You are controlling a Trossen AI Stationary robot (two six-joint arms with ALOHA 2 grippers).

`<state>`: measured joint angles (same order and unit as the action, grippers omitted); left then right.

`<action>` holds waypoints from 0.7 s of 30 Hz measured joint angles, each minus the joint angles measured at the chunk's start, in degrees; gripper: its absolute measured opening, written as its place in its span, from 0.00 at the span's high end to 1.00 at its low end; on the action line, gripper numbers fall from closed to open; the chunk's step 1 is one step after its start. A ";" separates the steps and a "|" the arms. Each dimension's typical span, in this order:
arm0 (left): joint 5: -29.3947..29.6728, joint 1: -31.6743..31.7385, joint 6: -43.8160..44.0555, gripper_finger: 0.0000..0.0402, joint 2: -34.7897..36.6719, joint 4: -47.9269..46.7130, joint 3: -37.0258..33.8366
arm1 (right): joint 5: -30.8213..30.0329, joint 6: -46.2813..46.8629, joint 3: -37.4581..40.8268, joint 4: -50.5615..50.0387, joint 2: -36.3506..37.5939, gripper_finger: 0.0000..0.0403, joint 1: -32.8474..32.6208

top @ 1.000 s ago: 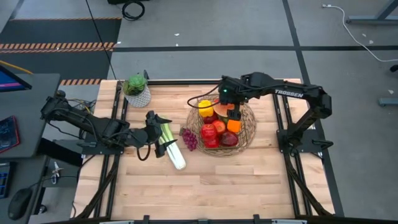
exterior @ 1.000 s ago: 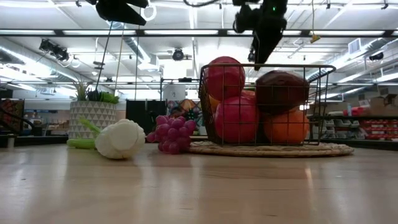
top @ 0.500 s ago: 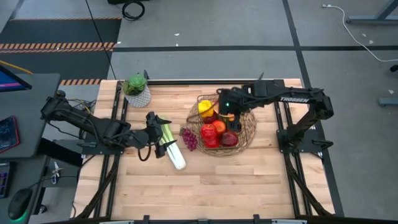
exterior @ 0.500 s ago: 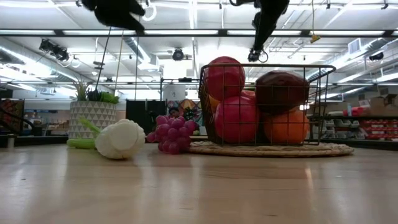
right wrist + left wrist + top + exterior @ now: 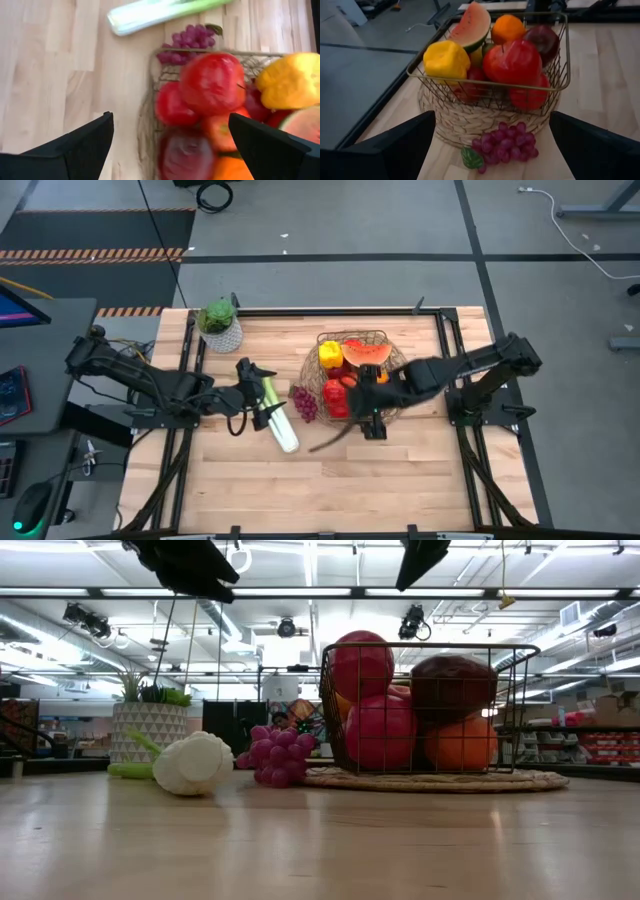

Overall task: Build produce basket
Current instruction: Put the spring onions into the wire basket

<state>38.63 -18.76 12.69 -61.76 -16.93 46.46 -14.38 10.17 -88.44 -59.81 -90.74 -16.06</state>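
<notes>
Beside the basket (image 5: 355, 375), on the bare worktop (image 5: 400, 470) toward the left arm, the leek (image 5: 277, 418) and the grapes (image 5: 304, 402) are lying outside the wire rim, the only produce not yet inside. The leek is lying with its long axis running from its green top, near the left tool (image 5: 252, 388), out to its white root end toward the near edge of the worktop. The left tool is hanging with its jaws spread wide and gripping nothing, almost directly above the leek's green end, so the left arm is looking like the nearer one for that piece. The grapes are sitting between the leek and the basket, touching or nearly touching the woven mat under it.

The right tool (image 5: 372, 423) is hovering at the near rim of the basket, jaws likewise wide apart and empty, and the grapes are lying just beside it across the rim.

Looking level across the worktop, the low view is showing the leek's white root end and the grapes resting flat on the surface, with both arms well above them, which the overhead picture cannot tell. The left wrist view is showing the pile inside: a yellow pepper (image 5: 446, 59), a watermelon slice (image 5: 471, 26), an orange (image 5: 507, 28) and red apples (image 5: 512, 61), stacked up past the rim. The right wrist view is showing the leek lying beyond the grapes.
</notes>
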 joint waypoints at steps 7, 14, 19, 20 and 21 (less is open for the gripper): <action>0.04 -0.09 3.45 0.00 -3.19 0.38 -0.02 | -4.52 2.82 4.61 2.44 0.04 0.01 -7.06; -0.22 0.05 4.71 0.00 -6.59 1.22 -0.03 | -9.97 5.46 10.26 1.64 0.27 0.01 -11.83; -6.89 1.44 3.43 0.00 -7.78 -0.17 1.51 | -12.71 7.93 14.79 2.00 1.19 0.02 -13.58; -9.22 1.94 3.50 0.00 -7.76 -1.25 2.20 | -13.10 8.58 15.54 1.77 1.39 0.02 -13.82; -11.66 2.52 4.05 0.00 -7.75 -2.79 2.96 | -13.42 9.37 16.18 1.67 1.66 0.02 -14.05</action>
<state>26.97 -16.24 16.74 -69.52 -19.72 49.42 -27.81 19.54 -72.25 -58.14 -89.08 -30.11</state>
